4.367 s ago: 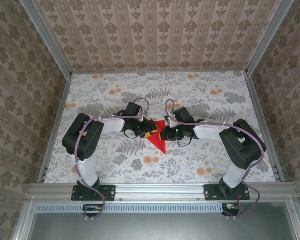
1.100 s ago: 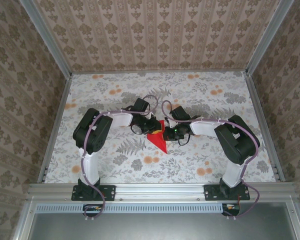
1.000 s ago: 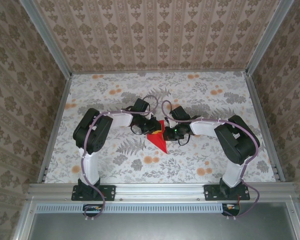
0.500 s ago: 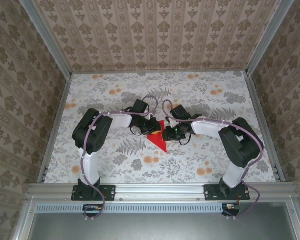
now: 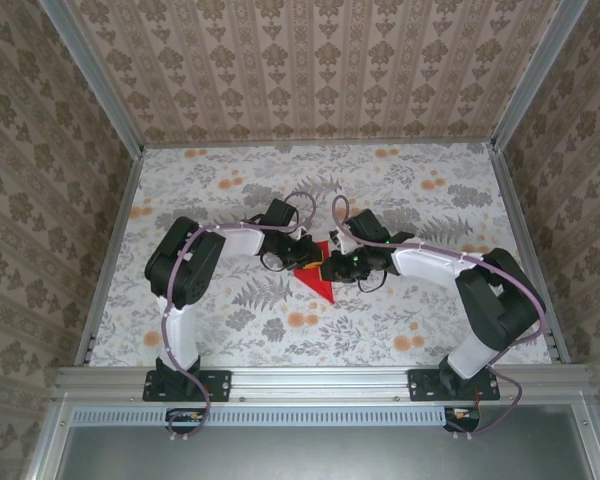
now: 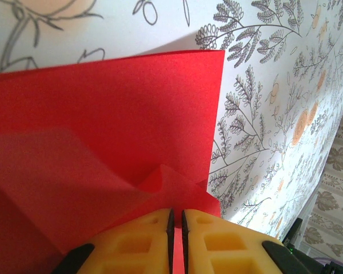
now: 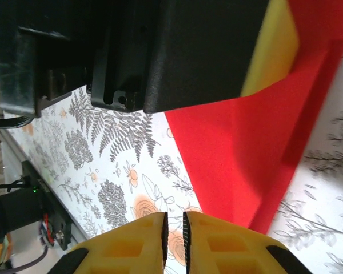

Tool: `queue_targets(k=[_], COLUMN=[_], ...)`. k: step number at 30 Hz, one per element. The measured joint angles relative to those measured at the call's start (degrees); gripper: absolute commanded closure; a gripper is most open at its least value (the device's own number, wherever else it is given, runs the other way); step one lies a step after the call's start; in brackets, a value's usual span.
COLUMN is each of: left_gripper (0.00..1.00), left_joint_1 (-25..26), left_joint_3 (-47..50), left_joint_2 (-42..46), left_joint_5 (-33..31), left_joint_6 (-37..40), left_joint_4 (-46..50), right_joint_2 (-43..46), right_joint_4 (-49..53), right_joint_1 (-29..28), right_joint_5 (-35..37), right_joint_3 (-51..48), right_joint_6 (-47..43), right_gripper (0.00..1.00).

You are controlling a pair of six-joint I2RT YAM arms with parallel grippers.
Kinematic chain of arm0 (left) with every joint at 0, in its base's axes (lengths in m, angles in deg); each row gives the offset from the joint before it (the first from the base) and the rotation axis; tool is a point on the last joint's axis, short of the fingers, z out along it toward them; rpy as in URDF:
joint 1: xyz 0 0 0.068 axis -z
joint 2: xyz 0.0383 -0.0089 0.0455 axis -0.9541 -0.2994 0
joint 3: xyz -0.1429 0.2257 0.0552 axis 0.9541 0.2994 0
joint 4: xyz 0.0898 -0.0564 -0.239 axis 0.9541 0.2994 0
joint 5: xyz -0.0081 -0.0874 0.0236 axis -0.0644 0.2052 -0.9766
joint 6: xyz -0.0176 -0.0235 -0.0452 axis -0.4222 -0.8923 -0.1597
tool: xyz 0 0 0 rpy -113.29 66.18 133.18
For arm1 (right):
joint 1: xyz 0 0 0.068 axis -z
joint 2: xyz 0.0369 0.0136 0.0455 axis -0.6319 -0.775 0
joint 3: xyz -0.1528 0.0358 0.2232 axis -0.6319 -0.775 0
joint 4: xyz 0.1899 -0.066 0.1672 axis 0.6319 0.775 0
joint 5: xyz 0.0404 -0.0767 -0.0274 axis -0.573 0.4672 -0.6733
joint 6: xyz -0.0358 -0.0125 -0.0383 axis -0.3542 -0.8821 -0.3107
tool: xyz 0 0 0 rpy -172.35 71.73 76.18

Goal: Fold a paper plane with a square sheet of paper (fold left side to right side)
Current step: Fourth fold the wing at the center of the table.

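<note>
The square sheet of paper (image 5: pixel 318 284), bright red and folded into a pointed shape, lies at the table's centre with its tip toward the near edge. My left gripper (image 5: pixel 305 258) rests at its upper left. In the left wrist view a raised flap of the sheet (image 6: pixel 103 114) runs between the yellow fingers (image 6: pixel 143 240), and the left gripper (image 6: pixel 177 212) is shut on it. My right gripper (image 5: pixel 336 266) sits at the sheet's right edge. Seen from the right wrist, the right gripper (image 7: pixel 174 216) is slightly open over bare table beside the sheet (image 7: pixel 251 148), holding nothing. The left gripper's black body (image 7: pixel 177 51) looms just above.
The floral tablecloth (image 5: pixel 230 190) covers the table, which is walled on three sides by patterned panels (image 5: pixel 310 70). A metal rail (image 5: pixel 320 380) runs along the near edge with both arm bases on it. The two wrists sit almost touching at the centre.
The right arm's elbow has swung out to the right while its gripper stays beside the paper. The left arm and the paper have barely moved over the last second.
</note>
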Motion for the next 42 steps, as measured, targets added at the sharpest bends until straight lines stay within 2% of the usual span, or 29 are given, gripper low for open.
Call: queue_targets(k=[8,30,42], left_gripper=[0.85,0.85,0.85], left_joint_1=[0.00,-0.04,-0.07], left_joint_3=[0.00,0.00,0.00], left_joint_2=[0.00,0.00,0.00], left_joint_5=[0.00,0.00,0.00], left_joint_6=[0.00,0.02,0.02], left_joint_4=[0.00,0.00,0.00], right_joint_2=[-5.88,-7.43,-7.43], right_joint_4=[-1.84,-1.90,1.14], right_joint_1=[-1.25,-1.44,-2.25], right_joint_5=[-2.43,-2.29,0.33], right_joint_3=[0.00,-2.51,-1.60], right_joint_6=[1.40,0.87,-2.32], right_gripper=[0.83,0.83,0.83])
